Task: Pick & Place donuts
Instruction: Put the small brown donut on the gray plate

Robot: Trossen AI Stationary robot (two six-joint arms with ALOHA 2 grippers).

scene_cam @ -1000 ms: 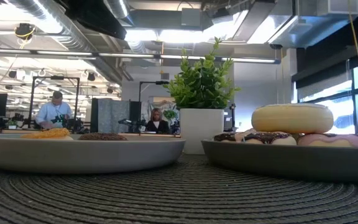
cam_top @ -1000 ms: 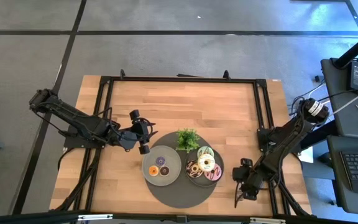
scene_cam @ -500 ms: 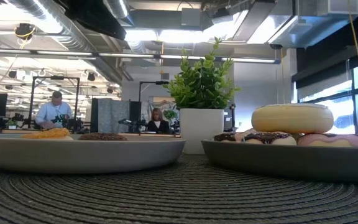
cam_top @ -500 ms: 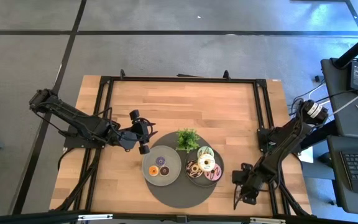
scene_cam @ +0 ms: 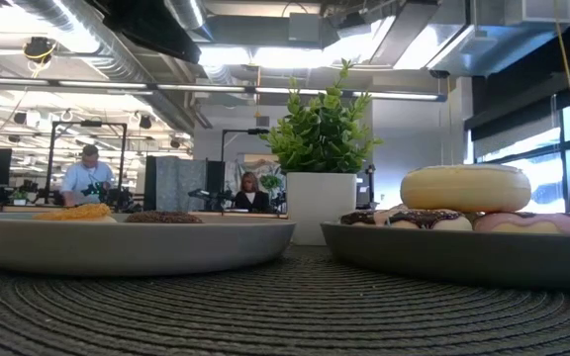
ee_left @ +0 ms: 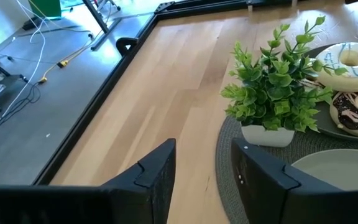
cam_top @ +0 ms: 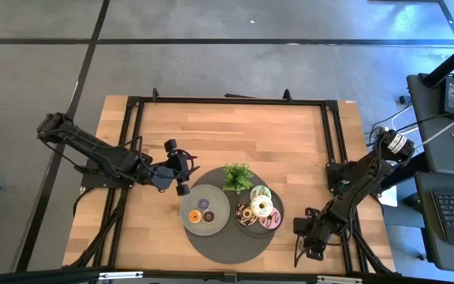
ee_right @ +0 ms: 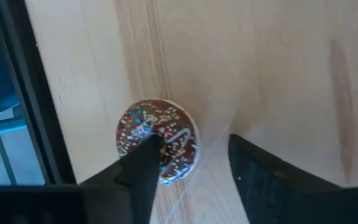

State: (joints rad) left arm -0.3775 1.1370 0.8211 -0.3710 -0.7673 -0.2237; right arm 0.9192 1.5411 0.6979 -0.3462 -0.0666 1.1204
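Holding three mini donuts (cam_top: 202,211), left plate (cam_top: 217,222) sits.

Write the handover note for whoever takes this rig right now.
Left end effector: open, empty, waiting at the mat's left edge.
Right end effector: open, poised over a chocolate sprinkled donut on bare wood near the table's right frame rail.
Done: three minis on the left plate; larger donuts piled on the right plate.
Left: grasp the stray donut and plate it.
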